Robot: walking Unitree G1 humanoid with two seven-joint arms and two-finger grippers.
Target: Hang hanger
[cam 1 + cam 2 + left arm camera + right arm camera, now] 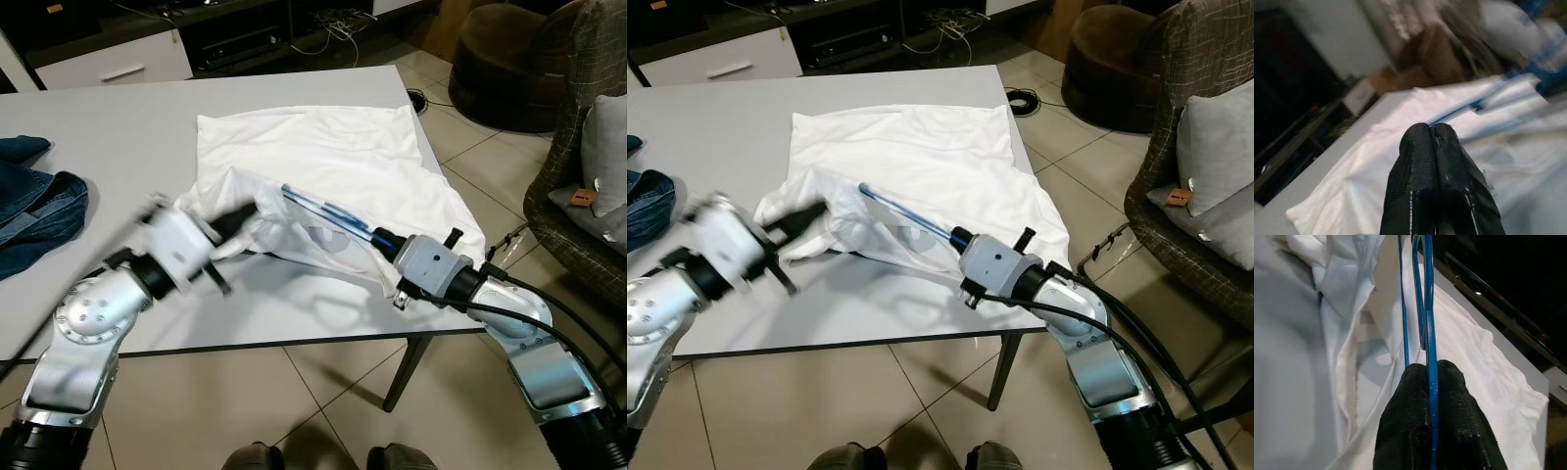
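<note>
table: light grey, tiled floor below.
shirt: white, spread flat on the table's right half, near edge rumpled.
hanger: blue, thin; held slanted across the shirt's front part, above the fabric, one end running into the right gripper.
right gripper: fingers clenched on the hanger; blue wire pinched between the two black pads in the right wrist view. Sits at the table's near right edge, over the shirt hem.
left gripper: fingers pressed together, tips touching, nothing seen between them in the left wrist view. Head views blurred; it points at the shirt's bunched near-left corner, right beside the fabric, can't tell if touching.
jeans: dark blue, heaped at the table's left edge, well apart from the shirt.
armchair: right of the table, grey cushion on it.
tv cabinet: behind the table, cables on the floor next to it.
</note>
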